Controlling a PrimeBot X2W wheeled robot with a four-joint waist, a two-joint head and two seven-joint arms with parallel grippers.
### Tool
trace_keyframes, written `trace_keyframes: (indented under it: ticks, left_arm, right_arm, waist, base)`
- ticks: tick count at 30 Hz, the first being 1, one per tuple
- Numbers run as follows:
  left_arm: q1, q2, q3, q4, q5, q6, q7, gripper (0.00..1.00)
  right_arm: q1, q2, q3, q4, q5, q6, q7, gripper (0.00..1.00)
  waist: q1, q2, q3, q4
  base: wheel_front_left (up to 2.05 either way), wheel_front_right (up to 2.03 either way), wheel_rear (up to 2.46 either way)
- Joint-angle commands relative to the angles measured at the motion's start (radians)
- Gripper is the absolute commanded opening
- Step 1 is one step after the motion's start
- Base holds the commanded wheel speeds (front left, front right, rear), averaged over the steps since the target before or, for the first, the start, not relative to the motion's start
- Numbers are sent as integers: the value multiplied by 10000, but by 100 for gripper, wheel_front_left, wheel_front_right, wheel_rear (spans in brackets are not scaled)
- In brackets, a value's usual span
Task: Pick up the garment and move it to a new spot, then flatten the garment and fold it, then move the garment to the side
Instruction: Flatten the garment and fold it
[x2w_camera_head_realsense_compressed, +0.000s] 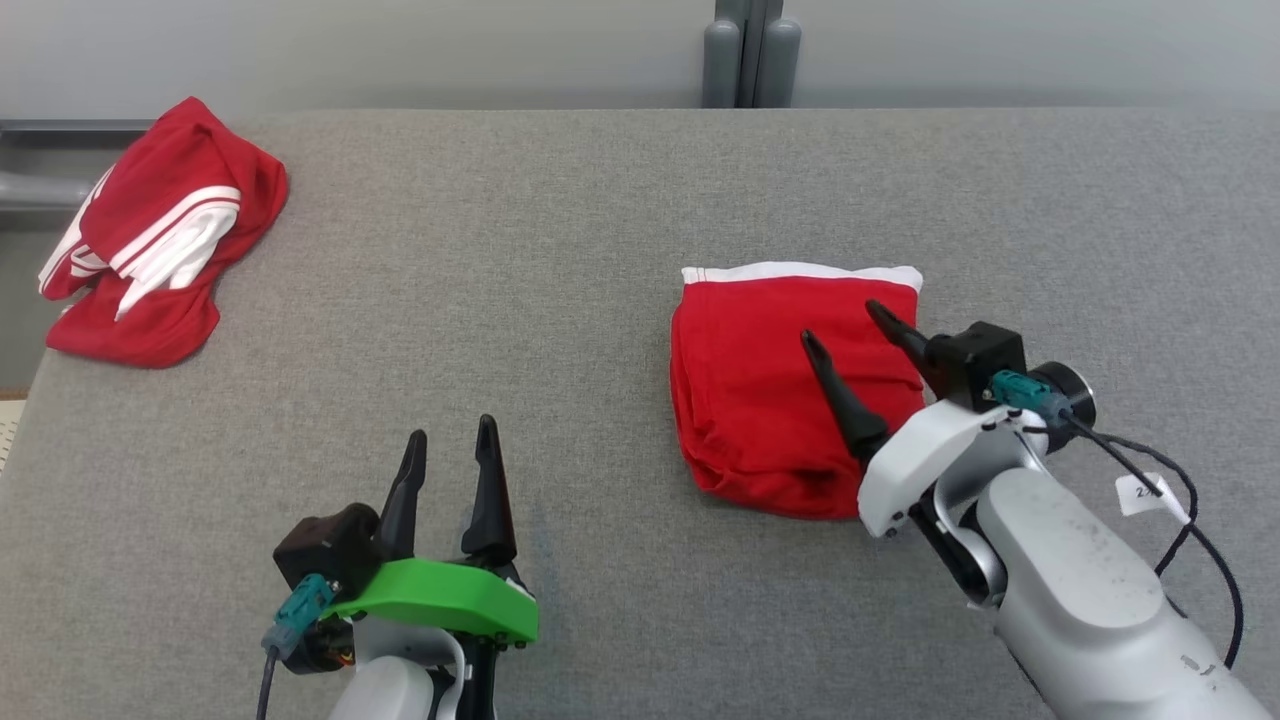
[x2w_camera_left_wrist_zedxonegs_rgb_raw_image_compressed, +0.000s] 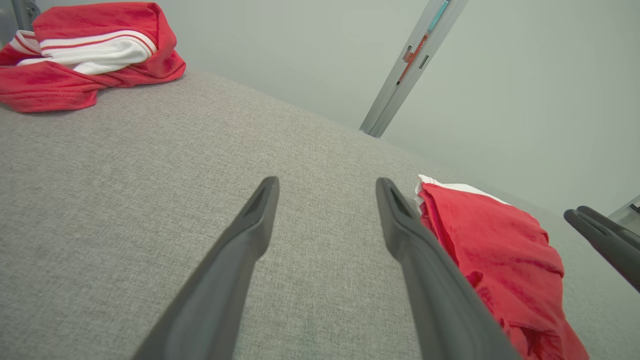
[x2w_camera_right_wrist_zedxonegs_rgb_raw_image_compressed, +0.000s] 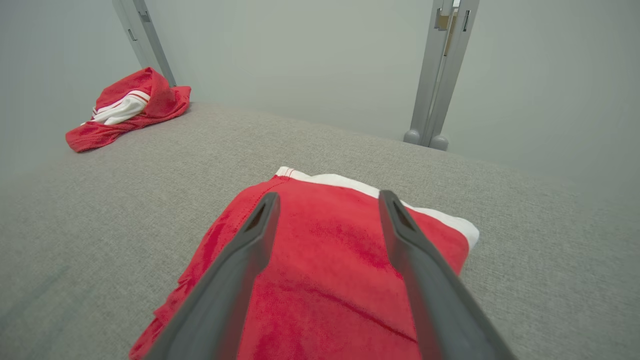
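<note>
A folded red garment (x2w_camera_head_realsense_compressed: 760, 390) with a white band along its far edge lies on the grey table (x2w_camera_head_realsense_compressed: 560, 280), right of centre. My right gripper (x2w_camera_head_realsense_compressed: 842, 322) hovers over the garment's near right part, open, nothing between its fingers. The right wrist view has the garment (x2w_camera_right_wrist_zedxonegs_rgb_raw_image_compressed: 330, 260) lying flat under the open right gripper (x2w_camera_right_wrist_zedxonegs_rgb_raw_image_compressed: 327, 200). My left gripper (x2w_camera_head_realsense_compressed: 452, 435) stands open over bare table at the lower left, apart from the garment. Between the spread fingers of the left gripper (x2w_camera_left_wrist_zedxonegs_rgb_raw_image_compressed: 327, 184) there is only grey cloth, and the garment (x2w_camera_left_wrist_zedxonegs_rgb_raw_image_compressed: 495, 255) lies to their right.
A second red garment (x2w_camera_head_realsense_compressed: 150, 240) with white stripes lies crumpled at the table's far left corner, also in the wrist views (x2w_camera_left_wrist_zedxonegs_rgb_raw_image_compressed: 90, 50) (x2w_camera_right_wrist_zedxonegs_rgb_raw_image_compressed: 130, 107). A grey post (x2w_camera_head_realsense_compressed: 750, 55) stands behind the table's far edge. A black cable with a white tag (x2w_camera_head_realsense_compressed: 1145, 492) hangs off the right wrist.
</note>
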Motion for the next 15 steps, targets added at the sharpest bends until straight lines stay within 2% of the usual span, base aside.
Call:
trace_keyframes:
  ticks: [1, 3, 4, 5, 7, 8, 9, 15]
  left_arm:
    - [-115, 24, -4, 38, 113, -48, -17, 100]
    - [-125, 20, -20, 66, 129, -58, -16, 100]
    - [-128, 18, -33, 83, 137, -59, -18, 100]
    - [-137, 16, -37, 97, 144, -72, -18, 100]
    - [-167, 13, -52, 134, 147, -99, -18, 100]
    - [-184, 11, -49, 156, 147, -109, -16, 100]
    - [-191, 10, -51, 169, 147, -122, -16, 100]
    - [-203, 1, -72, 255, 162, -126, -18, 100]
  right_arm:
    - [218, 119, 114, 95, -103, -11, -31, 100]
    - [288, 271, 396, 221, -255, -11, -79, 100]
    - [300, 355, 629, 321, -323, -11, -104, 80]
    - [310, 415, 799, 426, -348, -11, -141, 41]
    - [262, 561, 1225, 764, -373, -11, -172, 22]
    - [199, 666, 1440, 1004, -339, -11, -187, 5]
    - [118, 748, 1603, 1207, -322, -11, -206, 0]
    - [-183, 1169, 2713, 2576, 122, -11, -428, 0]
  waist:
    - [0, 0, 23, 44]
    - [0, 0, 51, 88]
    - [0, 0, 65, 115]
    - [0, 0, 75, 137]
    - [0, 0, 98, 205]
    - [0, 0, 103, 247]
    - [0, 0, 105, 284]
    - [0, 0, 54, 541]
  base:
    - [0, 0, 0]
    - [0, 0, 0]
    - [0, 0, 0]
    - [0, 0, 0]
    - [0, 0, 0]
    - [0, 0, 0]
    - [0, 0, 0]
    - [0, 0, 0]
